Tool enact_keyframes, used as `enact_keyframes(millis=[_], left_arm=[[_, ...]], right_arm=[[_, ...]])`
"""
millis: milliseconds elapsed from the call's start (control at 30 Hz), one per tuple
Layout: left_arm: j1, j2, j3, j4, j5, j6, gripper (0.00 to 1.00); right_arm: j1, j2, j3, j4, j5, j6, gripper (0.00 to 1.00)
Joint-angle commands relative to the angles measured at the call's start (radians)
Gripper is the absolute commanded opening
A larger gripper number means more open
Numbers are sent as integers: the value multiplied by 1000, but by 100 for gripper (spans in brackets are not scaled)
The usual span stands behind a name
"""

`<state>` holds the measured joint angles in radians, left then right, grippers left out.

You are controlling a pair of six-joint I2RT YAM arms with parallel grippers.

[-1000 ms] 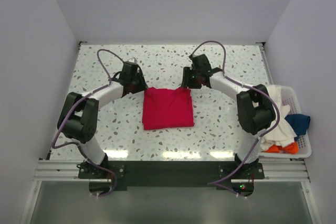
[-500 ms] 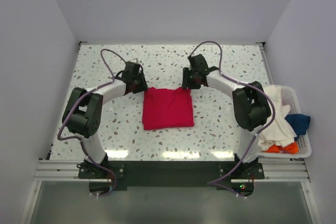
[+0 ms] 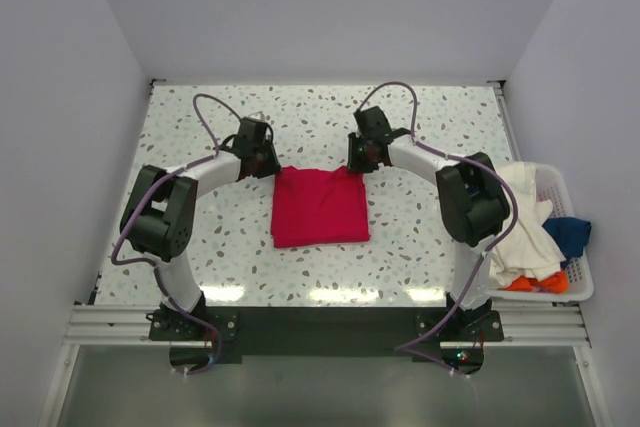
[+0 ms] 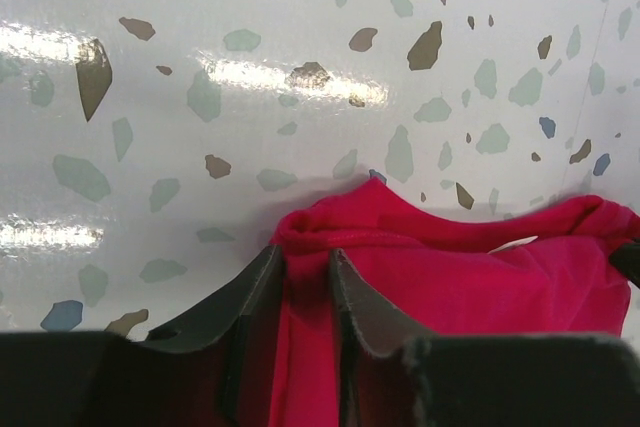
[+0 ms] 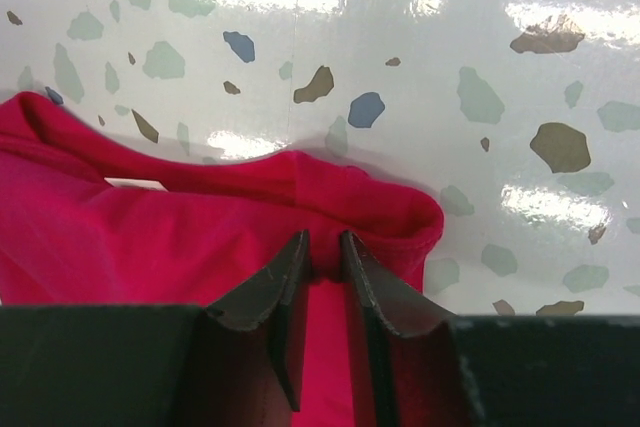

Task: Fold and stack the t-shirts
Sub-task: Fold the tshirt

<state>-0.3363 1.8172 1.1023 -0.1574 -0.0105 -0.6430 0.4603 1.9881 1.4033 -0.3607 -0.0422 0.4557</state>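
From above, a red shirt [image 3: 320,206] lies folded into a neat, roughly square shape in the middle of a speckled table [image 3: 420,237], between my two arms. My arms curve in from either side and meet the shirt at its far edge, one at each far corner.

My left claw [image 4: 305,257] is at the far left corner. Its two dark fingers are drawn close together, with a ridge of red cloth pinched between them. The cloth bunches up just past the fingertips.

My right claw [image 5: 323,242] is at the far right corner. Its fingers are likewise nearly together, clamped on a raised fold of the same red cloth. A small white label [image 5: 135,184] shows on the shirt to the left of this claw.

At the right edge of the table stands a white basket [image 3: 575,247]. It holds a white shirt [image 3: 525,232] heaped highest, a blue shirt [image 3: 570,232] beside it, and an orange shirt [image 3: 530,284] at the near end. The basket is well apart from the red shirt.
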Motion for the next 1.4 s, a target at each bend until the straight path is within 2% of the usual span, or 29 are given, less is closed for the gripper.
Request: enact_keyframes(millis=[0, 67, 133, 167, 300, 500, 667, 833, 1100, 1167, 1200, 1233, 1267, 1300, 1333, 1367], left_arm=[[3, -4, 36, 32, 4, 3, 27], [3, -12, 34, 33, 27, 3, 19], [3, -25, 34, 33, 29, 3, 14], [3, -29, 34, 35, 30, 5, 8], [3, -48, 39, 30, 43, 5, 0], [3, -87, 48, 24, 50, 6, 0], [6, -59, 74, 21, 64, 5, 0], [22, 7, 94, 45, 89, 0, 0], [54, 93, 139, 84, 148, 5, 0], [62, 96, 148, 85, 167, 9, 17], [65, 87, 152, 85, 170, 11, 26], [66, 79, 153, 87, 169, 22, 41], [71, 68, 151, 85, 162, 22, 47], [74, 42, 146, 82, 159, 28, 52], [77, 27, 142, 78, 152, 34, 58], [80, 12, 139, 64, 143, 37, 59]], right_arm=[[6, -12, 31, -11, 18, 18, 22], [6, -34, 28, -18, 27, 23, 13], [6, -64, 26, -30, 34, 24, 7], [6, -77, 28, -37, 39, 26, 3], [6, -141, 14, -57, 70, 29, 0], [6, -225, -9, -93, 117, 32, 0], [0, -224, -26, -110, 153, 31, 0], [-32, -178, -41, -84, 159, 24, 0], [-61, -55, 49, -58, 122, 3, 2], [-63, -26, 74, -64, 120, -3, 6], [-64, -22, 83, -72, 120, -3, 14], [-66, -20, 100, -78, 122, -6, 20], [-64, -25, 105, -84, 126, -9, 26], [-68, -31, 109, -95, 130, -11, 38], [-68, -41, 109, -99, 145, -15, 43], [-68, -63, 108, -107, 154, -17, 48]])
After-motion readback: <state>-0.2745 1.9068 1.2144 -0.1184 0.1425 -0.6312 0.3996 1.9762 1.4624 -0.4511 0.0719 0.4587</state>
